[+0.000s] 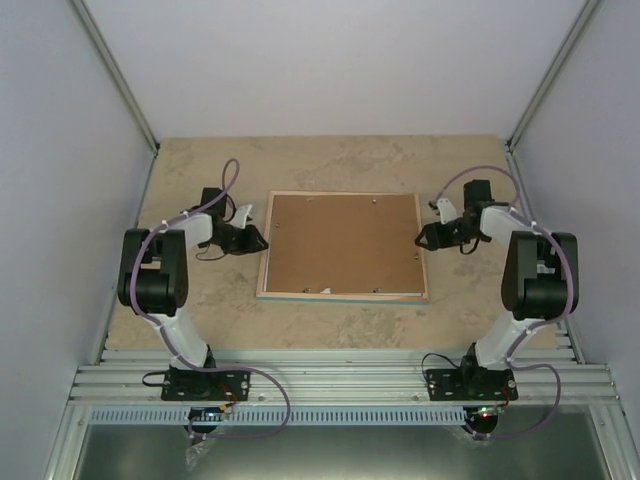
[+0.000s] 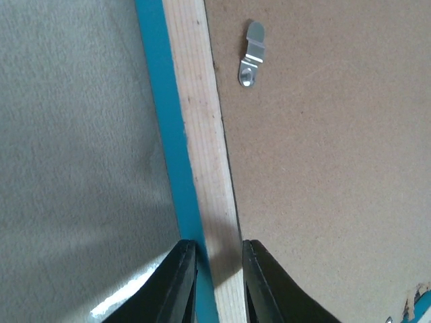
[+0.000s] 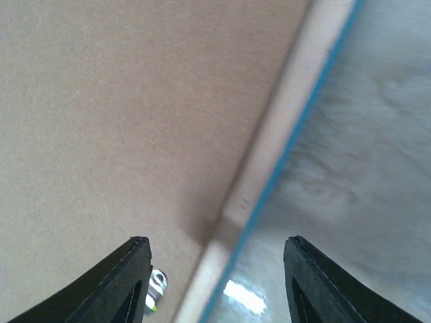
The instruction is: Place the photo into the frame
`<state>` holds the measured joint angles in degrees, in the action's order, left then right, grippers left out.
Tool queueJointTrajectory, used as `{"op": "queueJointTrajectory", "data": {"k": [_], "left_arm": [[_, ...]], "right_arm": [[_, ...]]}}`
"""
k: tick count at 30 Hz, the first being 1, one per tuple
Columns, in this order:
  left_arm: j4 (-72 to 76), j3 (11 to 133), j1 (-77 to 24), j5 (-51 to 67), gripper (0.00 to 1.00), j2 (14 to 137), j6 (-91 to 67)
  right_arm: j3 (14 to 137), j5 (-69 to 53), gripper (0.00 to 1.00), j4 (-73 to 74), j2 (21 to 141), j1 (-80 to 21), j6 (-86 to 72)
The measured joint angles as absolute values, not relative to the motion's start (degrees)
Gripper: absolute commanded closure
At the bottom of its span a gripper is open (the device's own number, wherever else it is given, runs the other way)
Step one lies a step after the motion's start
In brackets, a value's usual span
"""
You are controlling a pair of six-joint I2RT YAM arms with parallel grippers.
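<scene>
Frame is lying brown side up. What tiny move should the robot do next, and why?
Probably the left gripper should let go. Its fingers pinch the frame at its left rim, while the right gripper stands open around the other rim. The frame lies flat on the table, board up, so it seems nothing needs holding.

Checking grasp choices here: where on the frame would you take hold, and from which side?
Grip the frame by its thin wood rim, pinched from above along a side edge. It lies flat, back up, with the backing board filling the middle, so only the rim is narrow enough; the left gripper straddles it.
</scene>
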<state>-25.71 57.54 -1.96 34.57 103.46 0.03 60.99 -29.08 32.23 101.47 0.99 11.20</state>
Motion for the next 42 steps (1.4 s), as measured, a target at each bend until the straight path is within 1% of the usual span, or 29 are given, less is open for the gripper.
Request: {"op": "queueJointTrajectory", "data": {"k": [4,8,11,27,31,33,35,40,42], "left_arm": [[-25.78,56.82,-2.0,34.39,0.78,102.39,0.05],[-25.76,56.82,-2.0,34.39,0.78,102.32,0.05],[-25.76,56.82,-2.0,34.41,0.78,102.32,-0.36],[-25.63,56.82,-2.0,34.57,0.78,102.96,-1.67],[-25.47,56.82,-1.98,34.76,0.79,103.18,-2.0],[-25.39,56.82,-1.98,34.74,0.79,103.18,-2.22],[-25.08,56.82,-1.83,34.57,0.79,103.18,-2.39],[-24.29,56.73,-1.56,34.33,0.79,103.22,-2.87],[-24.23,56.71,-1.56,34.35,0.77,103.22,-3.05]], "right_arm": [[60.31,-29.28,0.41,34.59,99.39,4.29,14.5],[57.78,-27.7,0.48,35.44,96.57,5.58,17.19],[55.77,-26.09,0.49,35.9,95.22,5.17,18.41],[54.98,-21.47,0.48,35.59,97.08,1.63,21.47],[55.64,-21.98,0.42,35.62,97.93,1.19,22.52],[56.18,-21.82,0.35,35.81,98.3,0.84,23.24],[56.69,-21.12,0.3,35.92,98.54,0.34,23.92],[57.8,-19.68,0.28,36.29,99.04,-0.78,26.28],[57.93,-19.03,0.25,36.38,99.04,-1.08,27.22]]}}
